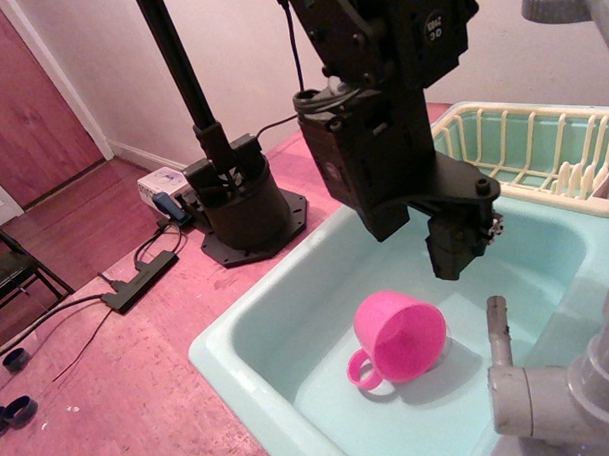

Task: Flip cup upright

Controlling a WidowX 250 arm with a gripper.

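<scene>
Observation.image view is showing the cup [401, 336], bright pink, lying on its side on the floor of a pale turquoise sink [270, 357], its loop handle pointing toward the near left. Above and slightly right of it, the black gripper [460, 255] is hanging apart from the cup; whether its fingers are apart or together cannot be told. White lettering on the arm [378, 121] is too blurred to read. A cream dish rack [527, 146] is sitting at the far right.

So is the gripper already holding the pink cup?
No. The gripper hangs above the cup, clear of it, while the cup lies on its side on the sink floor.
</scene>
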